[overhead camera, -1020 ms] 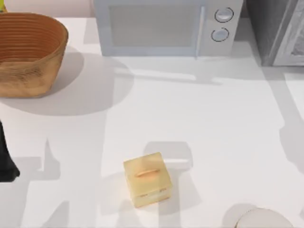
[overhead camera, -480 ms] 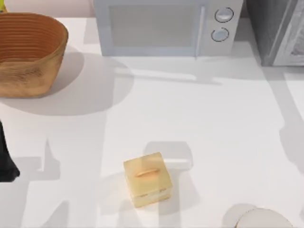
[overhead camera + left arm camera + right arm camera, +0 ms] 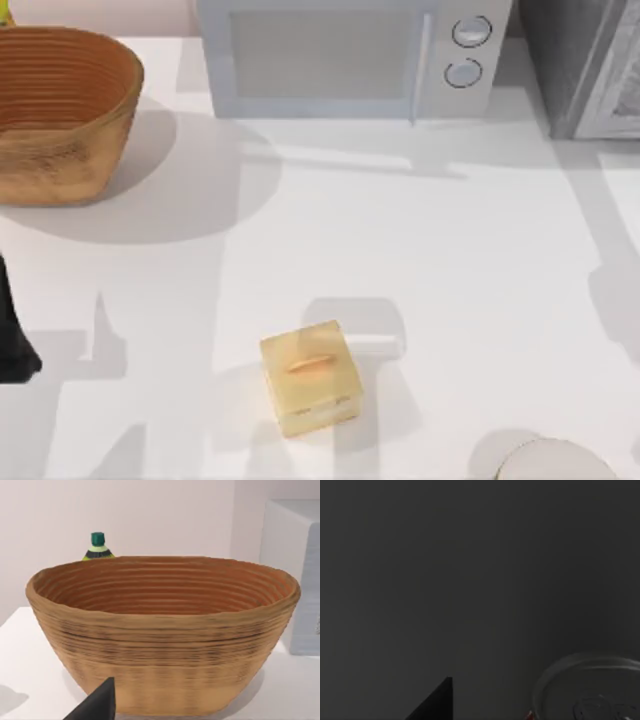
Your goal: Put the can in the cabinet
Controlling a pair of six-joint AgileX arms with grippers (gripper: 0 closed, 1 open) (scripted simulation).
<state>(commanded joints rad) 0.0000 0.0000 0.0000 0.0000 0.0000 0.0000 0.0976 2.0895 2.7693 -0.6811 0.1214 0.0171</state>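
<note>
The cabinet (image 3: 585,60) stands at the table's back right corner, dark grey, with a pale-framed door panel at its right side. In the right wrist view the can (image 3: 592,690) shows its grey metal top and a sliver of red, set against a plain dark grey surface. One dark fingertip (image 3: 437,702) of my right gripper points up beside the can, apart from it. My left arm (image 3: 10,335) is parked at the table's left edge, and one of its fingertips (image 3: 97,705) shows in front of the basket.
A woven basket (image 3: 60,110) sits at the back left, with a green-capped bottle (image 3: 97,545) behind it. A light grey microwave (image 3: 350,55) stands at the back middle. A tan box (image 3: 310,377) lies front middle, and a white round object (image 3: 555,462) is at the front right edge.
</note>
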